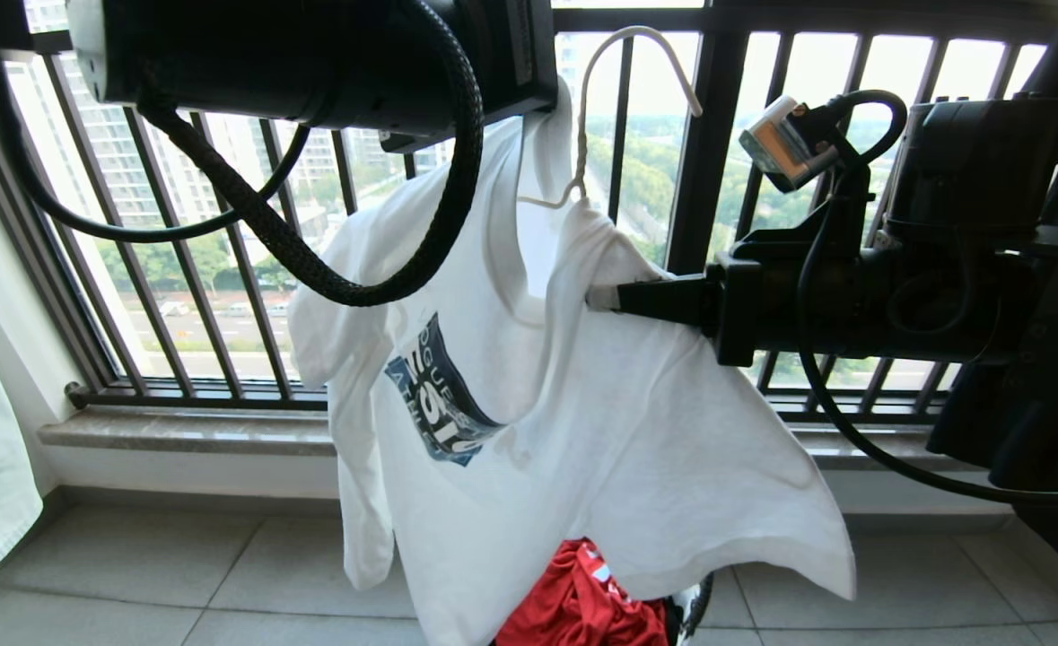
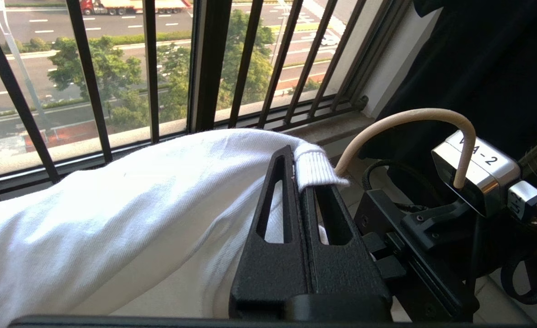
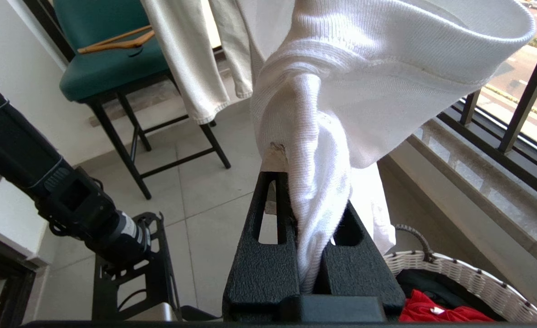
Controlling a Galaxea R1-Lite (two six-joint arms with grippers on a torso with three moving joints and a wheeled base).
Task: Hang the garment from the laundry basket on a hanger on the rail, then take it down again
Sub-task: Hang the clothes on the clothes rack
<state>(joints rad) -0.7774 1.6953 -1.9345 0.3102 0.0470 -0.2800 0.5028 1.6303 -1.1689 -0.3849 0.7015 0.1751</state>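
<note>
The garment (image 1: pixel 600 431), a white T-shirt with a navy chest graphic (image 1: pixel 439 395), hangs in the air in front of the window. The hanger (image 1: pixel 582 117) rises out of its neck opening, hook up and free. My left gripper (image 2: pixel 299 177) is shut on the ribbed collar, with the hanger's wire (image 2: pixel 400 117) arching just beyond it. From the right, my right gripper (image 1: pixel 602 296) reaches in level and is shut on bunched shoulder fabric (image 3: pixel 314 191). A beige end (image 3: pixel 273 158) pokes from the fabric at one fingertip. Below stands the laundry basket (image 3: pixel 468 278). The rail is out of view.
A red garment (image 1: pixel 573 601) lies in the basket. The black barred window railing (image 1: pixel 223 269) and stone sill (image 1: pixel 179 431) are right behind the shirt. A green chair (image 3: pixel 109 68) with a wooden hanger (image 3: pixel 113 41) stands on the tiles, beside a hanging cream cloth (image 3: pixel 191 68).
</note>
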